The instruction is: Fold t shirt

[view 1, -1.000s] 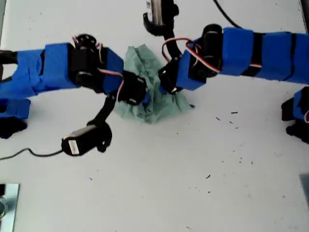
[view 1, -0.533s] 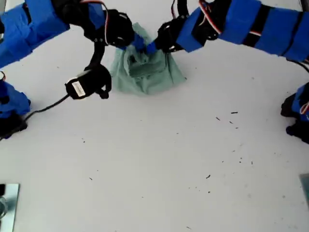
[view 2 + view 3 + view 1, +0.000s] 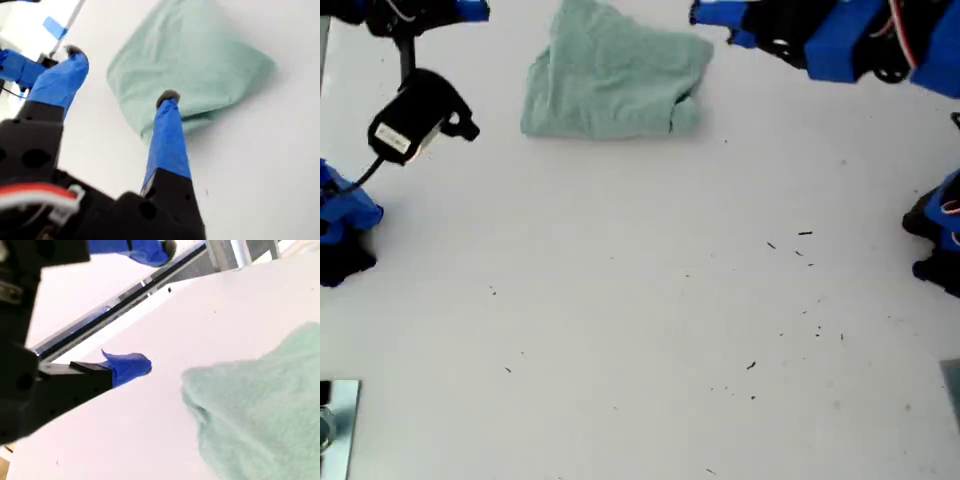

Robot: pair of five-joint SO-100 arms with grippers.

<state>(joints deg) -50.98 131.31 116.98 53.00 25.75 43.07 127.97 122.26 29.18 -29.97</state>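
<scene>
The work surface is a plain white table [image 3: 640, 300], and you will find small dark specks [image 3: 805, 233] scattered over it, well apart from the shirt [image 3: 615, 80] toward the exterior view's lower right. The shirt lies on the table as a compact, creased bundle with rounded edges; nothing rests on it and nothing grips it. Take the shirt as your landmark. On the exterior view's left of it, a black camera [image 3: 415, 115] hangs from an arm on a dark cable, clear of the fabric. On the exterior view's right of it, a second blue arm [image 3: 840, 40] reaches in, its blue tips near the shirt but apart from it. The wrist views do not establish which arm is which. Blue arm bases stand well apart from the shirt at the exterior view's left edge [image 3: 345, 215] and right edge [image 3: 935, 235], and a metal part [image 3: 335, 415] sits far from it at that view's lower left corner. My first gripper [image 3: 121, 75] is spread wide and holds nothing; one finger [image 3: 167, 135] crosses in front of the shirt's edge, but it does not touch. My second gripper [image 3: 154, 306] is likewise spread and empty, beside the shirt. Beyond the shirt, a metal rail [image 3: 125, 302] runs along the table edge, and a strip of blue tape [image 3: 54, 27] shows in the background.
</scene>
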